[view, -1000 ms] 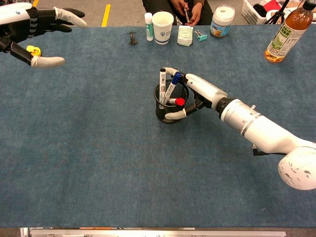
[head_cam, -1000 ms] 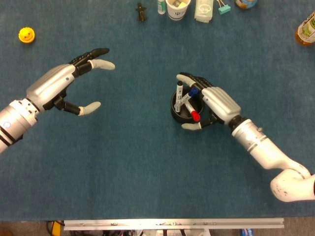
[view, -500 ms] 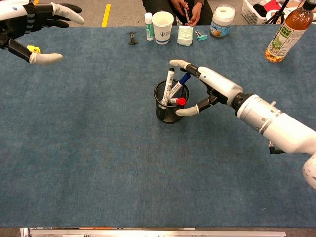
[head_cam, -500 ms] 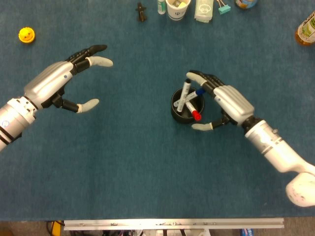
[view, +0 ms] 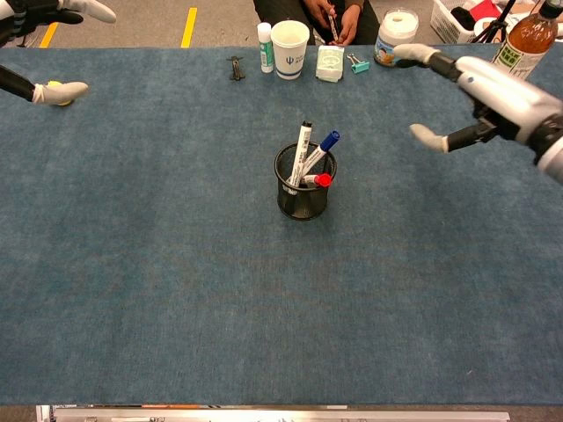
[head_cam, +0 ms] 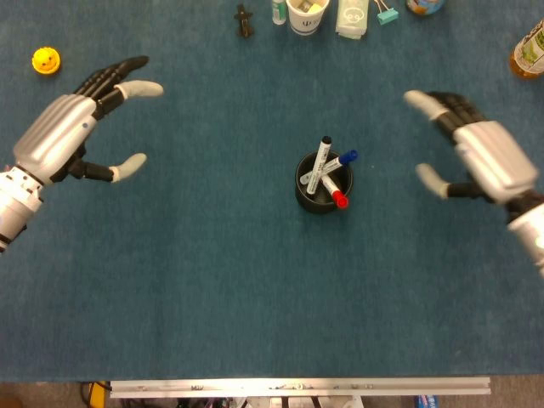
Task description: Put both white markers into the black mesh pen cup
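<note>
Work surface: table (head_cam: 212, 280) covered edge to edge in dark blue carpet-like cloth; a metal rail runs along its near edge in the head view.
Pen cup: black mesh pen cup (view: 303, 193) stands upright near the table centre, well apart from both hands.
Markers: black-capped white marker (head_cam: 320, 158) and blue-capped white marker (head_cam: 338, 161) both stand tilted inside the cup, caps up; a red-capped marker (head_cam: 337, 197) leans in beside them.
Left hand: left hand (head_cam: 64, 136) hangs over the left part of the table, fingers spread apart, thumb held off from the rest, nothing in its hold.
Right hand: right hand (head_cam: 476, 157) hangs over the right part of the table, blurred, fingers apart, nothing in its hold.
Far edge, centre: small black clip (view: 235, 67), white tube (view: 265, 47), white paper cup (view: 289, 48), pale packet (view: 330, 63), teal binder clip (view: 356, 63), white jar (view: 394, 37), set in a row.
Far edge, sides: amber drink bottle (view: 517, 48) at right; yellow round object (head_cam: 46, 60) at left.
Room: beyond the table, grey floor with a yellow line (view: 188, 25); a seated person's hands (view: 338, 26) show at the top of the chest view.
</note>
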